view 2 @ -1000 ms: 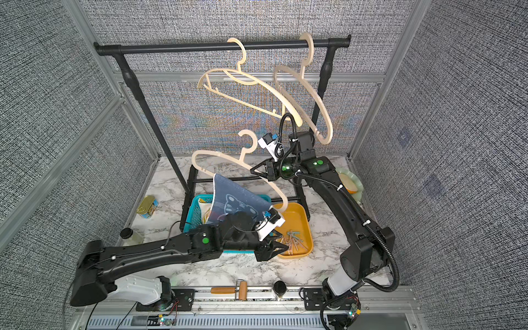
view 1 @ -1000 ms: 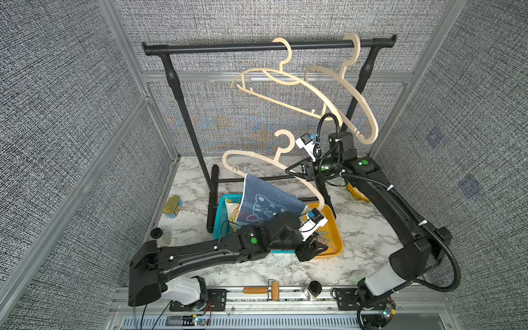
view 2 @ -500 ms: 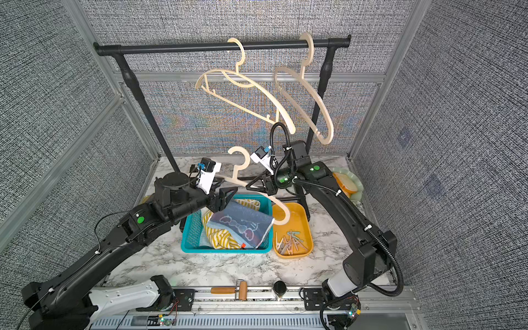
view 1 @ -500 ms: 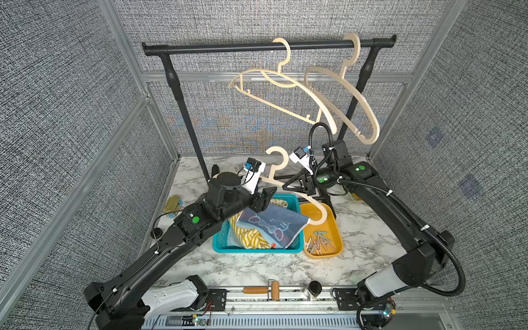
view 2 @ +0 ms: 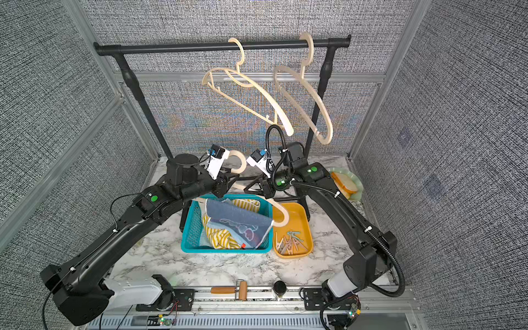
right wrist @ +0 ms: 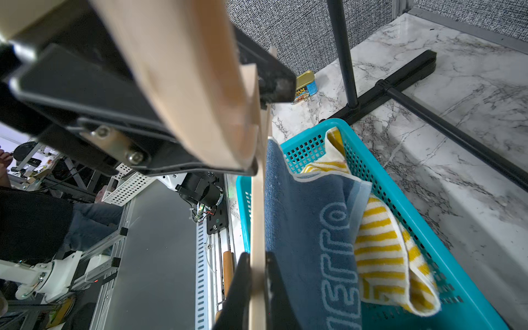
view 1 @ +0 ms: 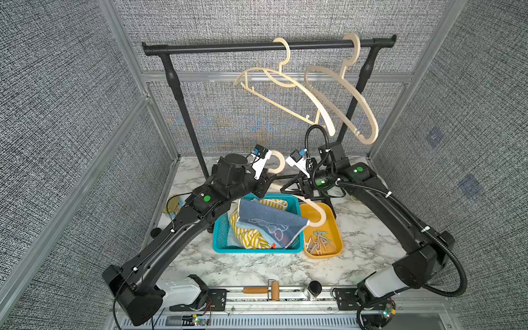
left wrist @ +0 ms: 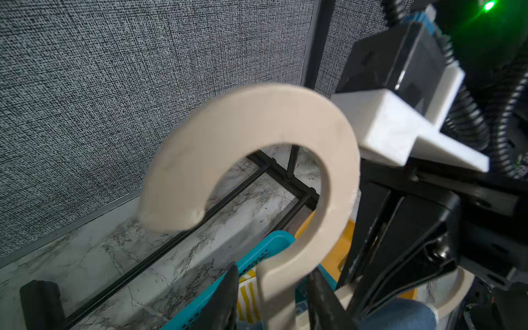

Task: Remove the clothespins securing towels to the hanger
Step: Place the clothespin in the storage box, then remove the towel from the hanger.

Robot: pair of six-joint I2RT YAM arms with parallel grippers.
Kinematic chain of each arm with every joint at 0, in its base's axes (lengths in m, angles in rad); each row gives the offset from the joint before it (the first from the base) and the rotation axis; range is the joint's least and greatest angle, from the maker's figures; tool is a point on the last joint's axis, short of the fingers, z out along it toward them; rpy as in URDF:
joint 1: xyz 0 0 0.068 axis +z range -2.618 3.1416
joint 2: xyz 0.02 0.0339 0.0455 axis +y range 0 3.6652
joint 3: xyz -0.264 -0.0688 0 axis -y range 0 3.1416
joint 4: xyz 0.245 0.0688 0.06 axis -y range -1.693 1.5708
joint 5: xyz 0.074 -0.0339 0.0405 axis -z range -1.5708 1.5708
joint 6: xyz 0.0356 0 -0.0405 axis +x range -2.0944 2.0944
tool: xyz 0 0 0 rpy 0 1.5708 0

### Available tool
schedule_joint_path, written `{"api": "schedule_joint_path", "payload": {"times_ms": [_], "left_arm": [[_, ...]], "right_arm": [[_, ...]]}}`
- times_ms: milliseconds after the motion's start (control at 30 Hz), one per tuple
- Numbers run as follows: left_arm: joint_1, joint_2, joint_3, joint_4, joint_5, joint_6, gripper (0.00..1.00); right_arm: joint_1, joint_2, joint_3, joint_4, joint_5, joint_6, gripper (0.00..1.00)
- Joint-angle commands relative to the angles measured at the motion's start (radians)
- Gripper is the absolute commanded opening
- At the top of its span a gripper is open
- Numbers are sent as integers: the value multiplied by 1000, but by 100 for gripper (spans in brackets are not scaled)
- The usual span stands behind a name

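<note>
Nearly done, I judge: loose pastel plastic clothespins [view 1: 318, 243] lie in the orange tray [view 1: 336, 228], and the yellow-striped towel [view 1: 248, 237] sits in the teal mesh basket [view 1: 257, 251] to its left. The dark blue lettered towel [view 1: 271, 220] hangs from the beige plastic hanger [left wrist: 243, 120] above the basket; whether a pin holds it is unclear. The right claw [right wrist: 257, 255] is clenched on the hanger; the left claw [left wrist: 273, 271] straddles its neck, unclenched.

You're in a robotics lab test cell, not a home. Tells: grey fabric panels [view 1: 71, 85] in aluminium framing [view 1: 200, 76] box in a marble-look tabletop [view 1: 257, 265]. The black left arm [view 1: 171, 237] and right arm [view 1: 385, 211] are mounted on a slotted rail [view 1: 294, 295] at the front edge, with a bare circuit board [view 1: 387, 313], lit LEDs and loose wiring below. The right wrist view sees past the cell: seated person [right wrist: 43, 223] in jeans, perforated white panel [right wrist: 125, 183], cluttered gear [right wrist: 31, 165] behind.
</note>
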Motion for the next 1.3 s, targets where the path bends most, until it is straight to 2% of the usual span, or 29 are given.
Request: {"api": "schedule_joint_path", "payload": {"times_ms": [0,200,300,367,433,467,633,767,967,1133,1267], "left_arm": [[2,12,5,13,2,3,29],[2,52,26,5,37,-8,14],[2,59,26,6,30,-7,0],[2,63,21,13,25,-9,0],[1,63,14,27,15,-17,0],[2,61,9,33,8,-21,0],[2,40,6,63,-110,-31,0],[5,31,34,68,-171,-16,0],[8,28,98,66,-159,1,0],[8,40,178,27,-136,-1,0],[8,48,227,-1,-104,-22,0]], "right_arm": [[3,-8,7,29,6,1,0],[6,-9,17,40,44,18,0],[8,-11,16,56,65,35,0],[10,-11,16,71,71,50,3],[11,-9,13,88,84,73,25],[9,-10,14,90,85,76,33],[0,-56,5,114,120,100,45],[-25,-126,-12,127,140,126,49],[-35,-233,-121,162,165,152,50],[-33,-329,-332,311,145,236,51],[-33,-357,-455,391,189,264,52]]}}
